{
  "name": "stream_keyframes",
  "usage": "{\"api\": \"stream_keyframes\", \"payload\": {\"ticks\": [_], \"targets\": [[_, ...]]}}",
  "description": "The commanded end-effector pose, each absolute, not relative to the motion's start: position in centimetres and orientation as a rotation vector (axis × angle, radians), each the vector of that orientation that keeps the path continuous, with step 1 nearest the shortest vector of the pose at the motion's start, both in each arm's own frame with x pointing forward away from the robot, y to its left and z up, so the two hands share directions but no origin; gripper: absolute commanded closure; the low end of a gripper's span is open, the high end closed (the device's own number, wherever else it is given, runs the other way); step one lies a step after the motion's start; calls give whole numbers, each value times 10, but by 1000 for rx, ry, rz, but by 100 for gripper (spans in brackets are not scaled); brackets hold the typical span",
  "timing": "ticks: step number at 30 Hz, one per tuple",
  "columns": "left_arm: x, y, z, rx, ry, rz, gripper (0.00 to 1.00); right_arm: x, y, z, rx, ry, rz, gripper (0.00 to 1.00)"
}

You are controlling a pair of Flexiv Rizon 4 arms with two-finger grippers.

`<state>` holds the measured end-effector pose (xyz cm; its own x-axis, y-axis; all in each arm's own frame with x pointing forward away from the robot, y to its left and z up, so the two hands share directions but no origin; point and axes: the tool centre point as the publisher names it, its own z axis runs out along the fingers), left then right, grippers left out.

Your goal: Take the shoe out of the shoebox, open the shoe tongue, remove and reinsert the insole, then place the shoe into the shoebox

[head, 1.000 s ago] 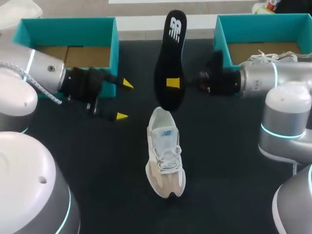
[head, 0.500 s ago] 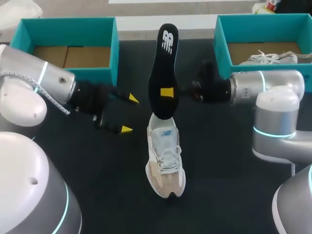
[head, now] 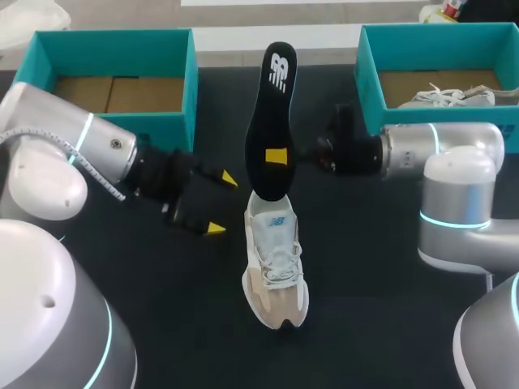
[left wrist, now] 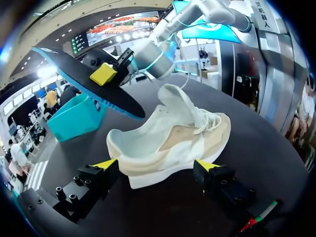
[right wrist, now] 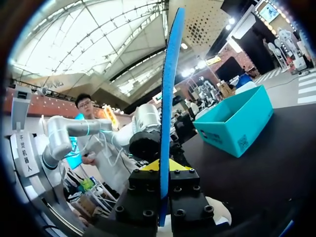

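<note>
Two arms work over a dark desk. The right pincer (head: 276,156) is clamped on the middle of a black insole (head: 272,121). It holds the insole nearly upright, with the lower end just above the heel opening of a white and beige shoe (head: 274,263). The shoe lies mid-desk, heel toward 12 o'clock and toe toward 6. The left pincer (head: 220,204) sits at the shoe's 9 o'clock, fingers apart, near its side and seemingly not touching. Teal shoeboxes stand at 10 o'clock (head: 113,49) and at 2 o'clock (head: 438,36).

The insole looks thin, light and bendy, so its free ends may flop. The shoe looks light, with a soft upper and a firmer sole, and is probably best steadied by its midsole sides or heel collar.

Compared with a second ago, the left pincer is closer to the shoe. The insole is slightly further toward 9 o'clock and more upright.
</note>
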<state>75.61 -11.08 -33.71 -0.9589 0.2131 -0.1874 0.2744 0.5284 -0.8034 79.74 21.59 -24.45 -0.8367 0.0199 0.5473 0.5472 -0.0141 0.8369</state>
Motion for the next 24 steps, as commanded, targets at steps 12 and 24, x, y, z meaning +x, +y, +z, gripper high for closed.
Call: {"api": "stream_keyframes", "payload": {"ticks": [12, 24], "targets": [[760, -121, -341, 415, 2743, -1412, 0, 793, 220, -275, -539, -2048, -1914, 100], [763, -128, -337, 416, 2741, -1410, 0, 788, 219, -294, -509, -2053, -1914, 100]]}}
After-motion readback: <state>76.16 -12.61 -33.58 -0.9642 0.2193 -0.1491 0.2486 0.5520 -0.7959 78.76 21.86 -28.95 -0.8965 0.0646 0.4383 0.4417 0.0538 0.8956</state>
